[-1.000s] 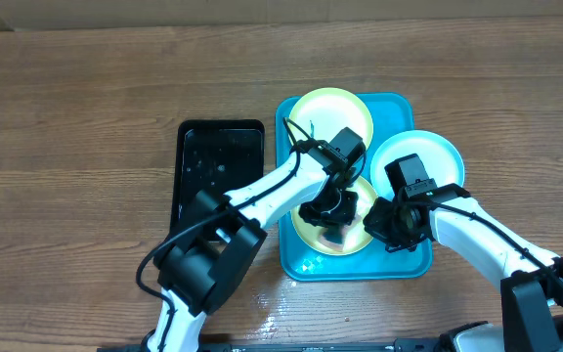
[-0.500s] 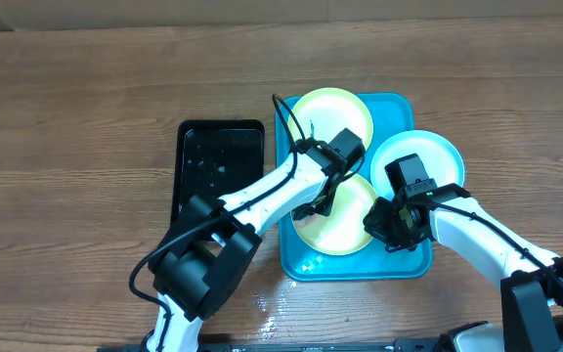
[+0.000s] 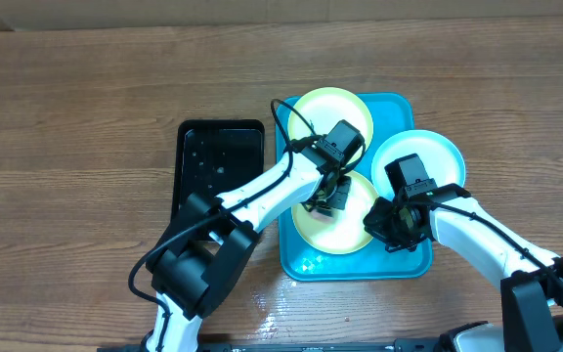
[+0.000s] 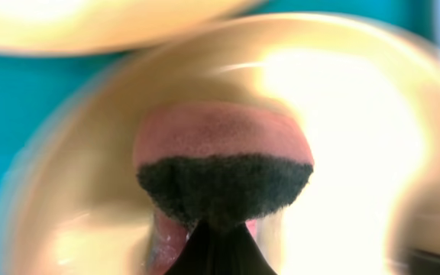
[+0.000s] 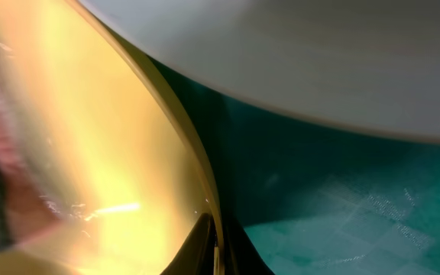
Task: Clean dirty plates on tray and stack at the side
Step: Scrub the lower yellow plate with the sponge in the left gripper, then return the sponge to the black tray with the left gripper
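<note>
While the left wrist view is blurred, we can see the left gripper (image 4: 217, 250) pinching a pink sponge (image 4: 224, 141) with a black scrub face, fingers clamped on it. The sponge is over the white centre of the near yellow-green plate (image 3: 345, 233). We can't tell if it is pressing down. From overhead this gripper sits over the plate's far-left part.

The right gripper (image 5: 217, 248) is pinched on the same plate's right rim, one finger on each side of the edge.

All three plates are at the turquoise tray (image 3: 404, 266):
- The near plate lies in the tray's near half.
- The far yellow-green plate (image 3: 325, 112) lies in the far-left part. It is just beside the near one, and the left arm hides whether they touch.
- The pale-blue plate (image 3: 423, 152) hangs over the tray's right rim, partly on and partly off. The right wrist view shows its edge above the tray floor.

We can't make out any teal smear.

The tray sits right of the table's (image 3: 76, 117) centre, toward the near edge. A black tray (image 3: 218, 156), speckled with droplets, lies just to its left, long side parallel. There is a wet sheen on the wood by the turquoise tray's near-left corner.
</note>
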Controlling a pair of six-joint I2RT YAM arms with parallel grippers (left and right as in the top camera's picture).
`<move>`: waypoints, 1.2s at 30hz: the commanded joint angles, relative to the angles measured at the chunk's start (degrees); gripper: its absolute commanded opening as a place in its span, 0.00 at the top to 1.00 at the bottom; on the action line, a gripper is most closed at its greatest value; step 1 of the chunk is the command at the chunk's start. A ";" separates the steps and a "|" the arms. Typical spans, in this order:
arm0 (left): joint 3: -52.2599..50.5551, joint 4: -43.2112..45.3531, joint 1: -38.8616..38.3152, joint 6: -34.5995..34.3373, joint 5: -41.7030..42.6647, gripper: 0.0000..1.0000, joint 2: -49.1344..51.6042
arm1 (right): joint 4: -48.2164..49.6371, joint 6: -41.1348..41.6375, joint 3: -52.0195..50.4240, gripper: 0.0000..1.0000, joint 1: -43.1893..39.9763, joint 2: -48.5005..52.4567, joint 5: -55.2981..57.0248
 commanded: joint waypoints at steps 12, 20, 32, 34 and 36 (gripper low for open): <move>-1.68 -3.65 0.63 4.90 19.54 0.96 -4.24 | -1.29 0.22 -1.73 0.94 -0.35 1.31 5.57; -1.68 -9.27 4.81 5.05 7.04 0.96 -23.30 | -1.27 0.22 -1.73 0.94 -0.35 1.31 5.57; -8.96 -15.98 21.57 2.97 -12.81 0.96 -22.75 | -1.20 0.22 -1.73 0.94 -0.35 1.31 5.57; -11.15 -14.05 23.65 2.82 -10.51 0.96 -20.98 | -1.20 0.22 -1.73 0.94 -0.35 1.31 5.57; -12.57 -12.76 25.03 2.40 -9.55 0.96 -19.26 | -1.22 0.22 -1.73 0.94 -0.35 1.31 5.57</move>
